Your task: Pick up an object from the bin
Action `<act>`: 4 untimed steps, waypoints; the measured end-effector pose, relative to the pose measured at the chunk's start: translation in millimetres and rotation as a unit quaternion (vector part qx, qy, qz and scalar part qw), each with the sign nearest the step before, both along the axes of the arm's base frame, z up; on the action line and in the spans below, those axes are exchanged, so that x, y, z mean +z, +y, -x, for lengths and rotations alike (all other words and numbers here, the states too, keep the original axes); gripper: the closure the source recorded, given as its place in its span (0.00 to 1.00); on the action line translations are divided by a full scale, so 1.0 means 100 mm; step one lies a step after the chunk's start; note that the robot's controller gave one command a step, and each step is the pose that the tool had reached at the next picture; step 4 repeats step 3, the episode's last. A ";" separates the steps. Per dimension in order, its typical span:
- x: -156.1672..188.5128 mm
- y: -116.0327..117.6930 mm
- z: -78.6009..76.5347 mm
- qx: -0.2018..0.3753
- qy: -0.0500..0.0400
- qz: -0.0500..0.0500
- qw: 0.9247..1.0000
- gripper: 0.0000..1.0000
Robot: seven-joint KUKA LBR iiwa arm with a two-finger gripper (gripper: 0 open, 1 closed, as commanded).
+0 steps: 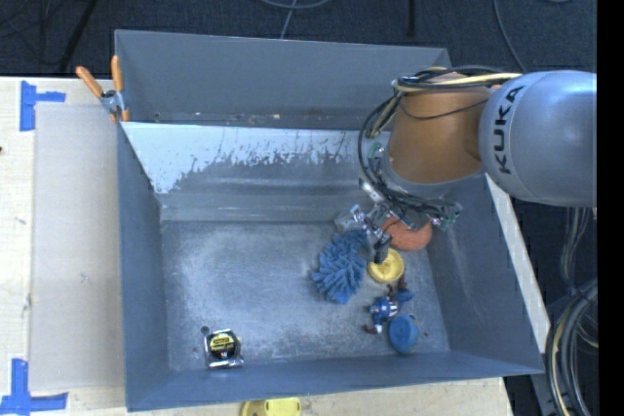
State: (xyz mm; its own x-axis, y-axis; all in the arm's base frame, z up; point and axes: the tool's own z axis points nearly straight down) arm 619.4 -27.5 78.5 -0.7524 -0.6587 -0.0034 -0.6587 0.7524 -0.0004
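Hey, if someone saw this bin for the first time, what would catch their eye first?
The silver arm with its orange cover reaches in from the right, its claw down beside a shaggy blue mop-like thing in the right half of the bin. A small yellow piece, an orange-red disc and a blue toy lie close by; a yellow tape measure sits alone near the front left corner.

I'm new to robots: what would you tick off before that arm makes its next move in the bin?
1. Pincer over the things: ok, it hangs by the blue fuzzy duster and the yellow piece.
2. Which one it targets: cannot tell.
3. Room around them: not ok, the orange-red piece lies close beside.
4. Tape measure out of the way: ok, alone in the lower left corner of the bin.
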 end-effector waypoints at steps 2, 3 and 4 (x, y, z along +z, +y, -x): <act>0.39 0.01 0.02 0.000 0.003 0.000 1.000 1.00; 0.57 0.01 0.00 -0.001 0.001 0.000 1.000 1.00; 0.57 0.01 0.00 -0.001 0.001 0.000 1.000 1.00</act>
